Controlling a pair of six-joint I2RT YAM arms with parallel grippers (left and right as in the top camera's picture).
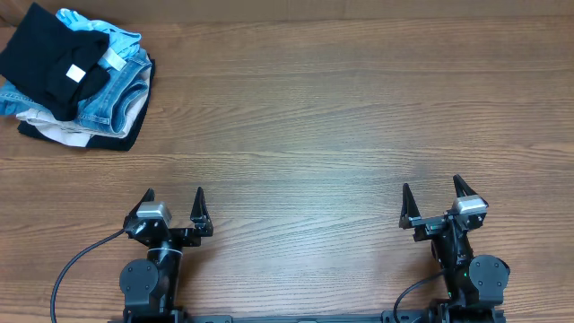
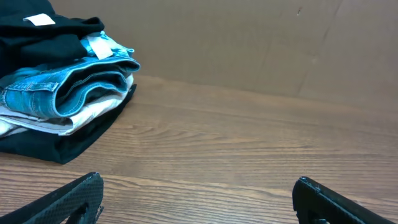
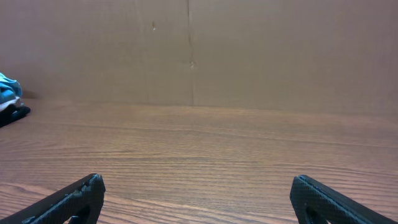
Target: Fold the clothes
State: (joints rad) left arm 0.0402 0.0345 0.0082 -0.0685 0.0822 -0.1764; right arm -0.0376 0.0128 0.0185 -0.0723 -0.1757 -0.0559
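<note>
1. Left gripper [image 1: 173,198]: gapes at full spread, grips nothing, touches nothing.
2. Right gripper [image 1: 431,191]: same full spread, empty, clear of all cloth.
3. Black garment [image 1: 40,56]: lies atop a pile at the far left corner of the table [image 1: 314,117], well apart from both grippers.
4. White tag [image 1: 75,72]: sits on that top layer; writing too small to read.
5. Denim jeans [image 1: 112,100]: lie folded beneath.

Black shirt [image 1: 40,49]: plain soft fabric, T-shirt-like, w/ a small white tag [image 1: 75,72] showing on its upper side. Not spread out; bunched into a rough, tilted square seen from overhead, edges rumpled & one side drooping over what's below. Sits topmost on a stack of other clothes [image 1: 112,103] at the far-left corner of the desk [image 1: 314,135], close to the left edge.
</note>
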